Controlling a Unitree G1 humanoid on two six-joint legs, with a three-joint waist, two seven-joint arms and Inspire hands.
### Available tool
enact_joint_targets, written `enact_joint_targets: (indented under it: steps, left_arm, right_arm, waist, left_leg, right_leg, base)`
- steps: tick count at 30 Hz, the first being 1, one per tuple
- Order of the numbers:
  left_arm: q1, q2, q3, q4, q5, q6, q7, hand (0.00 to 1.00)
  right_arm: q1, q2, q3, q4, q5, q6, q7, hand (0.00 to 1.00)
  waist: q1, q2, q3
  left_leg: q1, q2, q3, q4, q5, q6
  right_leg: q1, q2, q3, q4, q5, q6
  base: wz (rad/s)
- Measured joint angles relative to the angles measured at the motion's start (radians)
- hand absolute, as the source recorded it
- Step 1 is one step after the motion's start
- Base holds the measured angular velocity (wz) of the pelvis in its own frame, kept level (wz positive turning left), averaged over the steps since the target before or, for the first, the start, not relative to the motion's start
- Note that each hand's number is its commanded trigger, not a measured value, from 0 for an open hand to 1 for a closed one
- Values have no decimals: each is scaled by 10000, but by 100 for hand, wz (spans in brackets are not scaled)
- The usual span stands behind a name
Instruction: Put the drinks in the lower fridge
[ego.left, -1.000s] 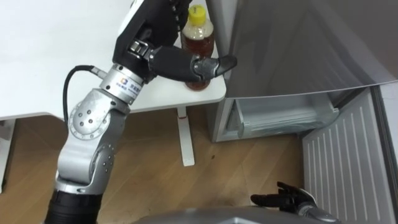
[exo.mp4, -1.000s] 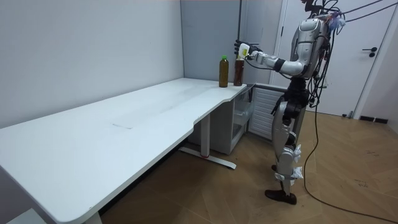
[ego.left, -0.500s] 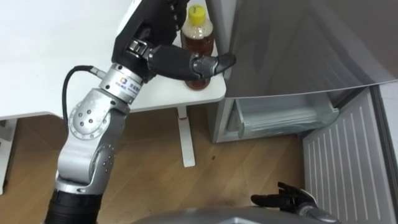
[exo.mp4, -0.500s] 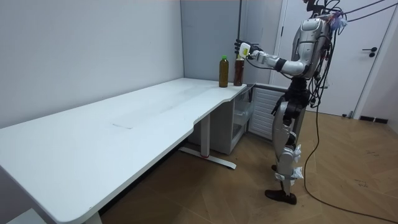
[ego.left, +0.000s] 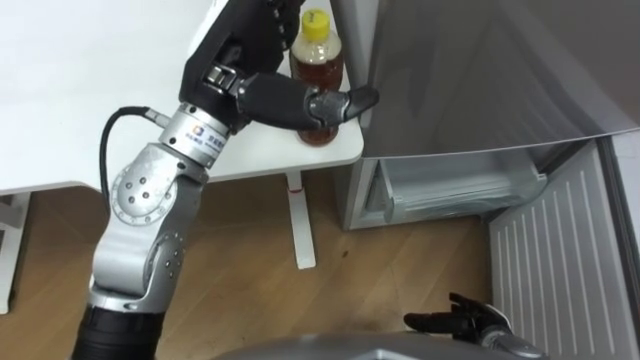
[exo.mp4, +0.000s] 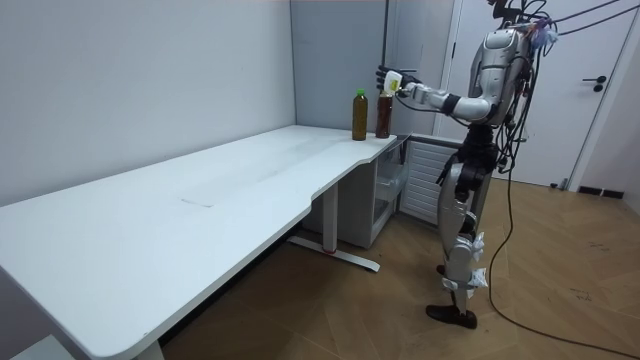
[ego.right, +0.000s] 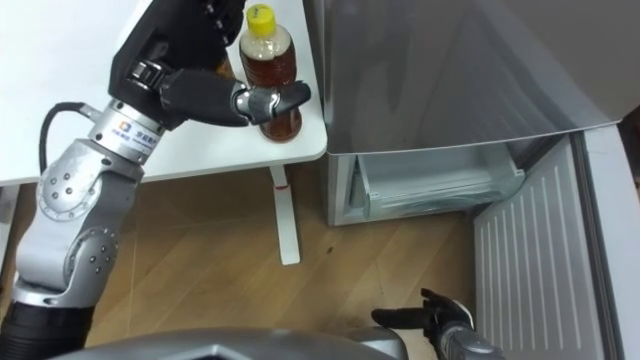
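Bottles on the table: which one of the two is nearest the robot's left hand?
The yellow-capped bottle of brown drink at the table corner, next to the fridge. The other bottle stands apart from the left hand.

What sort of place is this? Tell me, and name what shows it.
Likely an office or lab room: a long white desk, a grey fridge beside it, a plain white door.

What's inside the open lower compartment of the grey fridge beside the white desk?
At the lower compartment's opening a pale shelf or drawer front shows, with no bottles visible. Anything deeper in is covered by the fridge's grey upper part.
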Motion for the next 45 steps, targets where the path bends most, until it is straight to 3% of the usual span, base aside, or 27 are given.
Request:
enact_joint_targets:
  steps: [20,37,45]
  left_arm:
    - [216,118,3,744,3,-1,245,0]
    - [224,112,-3,1020,-2,-5,337,0]
    - [222,81,-4,1322,0,-2,343,0]
  right_arm:
    - [-5,18,9,9,63,-2,-288,0]
    - [41,-22,14,2,73,-115,-395,0]
    - [41,-55,25,7,61,-101,-462,0]
  waist:
    - [10,30,16]
    - [14,184,45]
    - [1,242,24]
  left_leg:
    - [-4,-1,6,-4,0,0]
    - [149,-1,5,-108,-2,-1]
    - [155,0,7,-122,-1,-2]
  right_leg:
    - [19,1,-8,-29,0,0]
    - [127,10,-14,-31,0,0]
    - [107,17,5,-29,0,0]
  base:
    - [0]
    - [0]
    - [0]
